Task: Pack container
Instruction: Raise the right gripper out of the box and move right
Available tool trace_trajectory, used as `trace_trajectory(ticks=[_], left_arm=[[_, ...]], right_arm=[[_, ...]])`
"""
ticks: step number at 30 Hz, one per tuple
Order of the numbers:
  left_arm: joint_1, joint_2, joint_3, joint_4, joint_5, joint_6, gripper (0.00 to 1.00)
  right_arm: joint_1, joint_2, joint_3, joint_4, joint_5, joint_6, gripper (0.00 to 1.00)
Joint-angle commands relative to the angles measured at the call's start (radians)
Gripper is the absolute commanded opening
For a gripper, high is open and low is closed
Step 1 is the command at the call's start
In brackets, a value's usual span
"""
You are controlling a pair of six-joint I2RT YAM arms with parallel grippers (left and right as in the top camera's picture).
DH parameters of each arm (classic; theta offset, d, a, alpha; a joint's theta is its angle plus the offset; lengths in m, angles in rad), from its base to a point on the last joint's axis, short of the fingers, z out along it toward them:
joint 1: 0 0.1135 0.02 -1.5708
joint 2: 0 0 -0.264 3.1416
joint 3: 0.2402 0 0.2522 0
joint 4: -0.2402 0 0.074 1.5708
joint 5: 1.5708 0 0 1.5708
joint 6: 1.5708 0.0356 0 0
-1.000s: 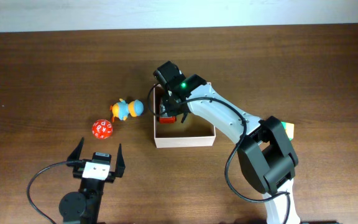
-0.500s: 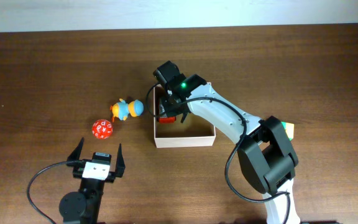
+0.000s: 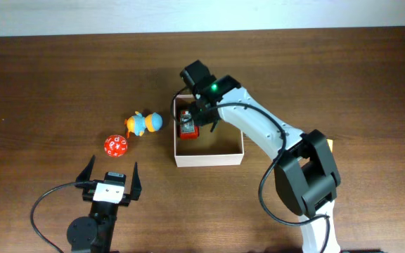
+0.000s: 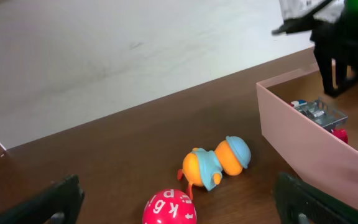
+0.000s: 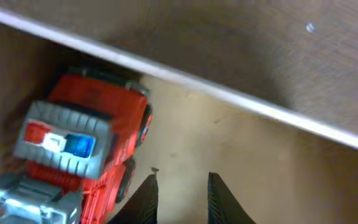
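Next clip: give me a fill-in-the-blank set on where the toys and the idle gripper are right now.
1. The red truck lies ____ the container.
2. In the overhead view, the duck and the red ball lie on the container's ____ side.
3. The left gripper is ____ and holds nothing.

Missing words: inside; left; open.

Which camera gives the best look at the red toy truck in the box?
The right wrist view: the toy truck fills the left of the frame, red body, grey roof and blue light clear. Overhead shows it small, beside the right arm. Left wrist shows mostly its grey top over the container wall.
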Motion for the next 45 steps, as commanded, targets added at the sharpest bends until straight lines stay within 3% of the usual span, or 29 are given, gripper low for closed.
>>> trace_trajectory(ticks=[1,7,11,12,13,18,22,26,30,37,45], left_arm=[[-0.005,-0.008,-0.007,0.0,-0.004,0.012,0.99],[-0.005,-0.008,-0.007,0.0,-0.004,0.012,0.99],[-0.005,-0.008,-0.007,0.0,-0.004,0.012,0.99],[-0.005,-0.008,-0.007,0.0,-0.004,0.012,0.99],[-0.005,-0.008,-0.007,0.0,-0.004,0.012,0.99],[-0.005,-0.008,-0.007,0.0,-0.004,0.012,0.99],[-0.005,-0.008,-0.007,0.0,-0.004,0.012,0.99],[-0.005,-0.008,-0.007,0.0,-0.004,0.012,0.99],[-0.005,-0.008,-0.007,-0.001,-0.004,0.012,0.99],[-0.005,-0.008,-0.007,0.0,-0.004,0.012,0.99],[-0.005,-0.008,-0.007,0.0,-0.004,0.012,0.99]], right_arm=[[-0.002,-0.002,0.078,-0.044,0.009,-0.015,0.22],[-0.001,-0.014,0.259,-0.241,0.009,-0.002,0.22],[-0.002,-0.02,0.405,-0.376,0.01,-0.003,0.38],[-0.002,-0.021,0.46,-0.424,0.006,-0.003,0.56],[-0.002,-0.021,0.49,-0.447,-0.007,-0.003,0.63],[0.014,-0.021,0.54,-0.483,-0.099,-0.053,0.74],[0.008,-0.021,0.54,-0.516,-0.021,-0.031,0.75],[-0.036,-0.023,0.54,-0.558,0.114,0.12,0.75],[-0.126,-0.037,0.54,-0.62,0.126,0.188,0.76],[-0.337,-0.171,0.54,-0.782,0.127,0.192,0.76],[-0.552,-0.448,0.505,-0.782,0.028,0.147,0.79]])
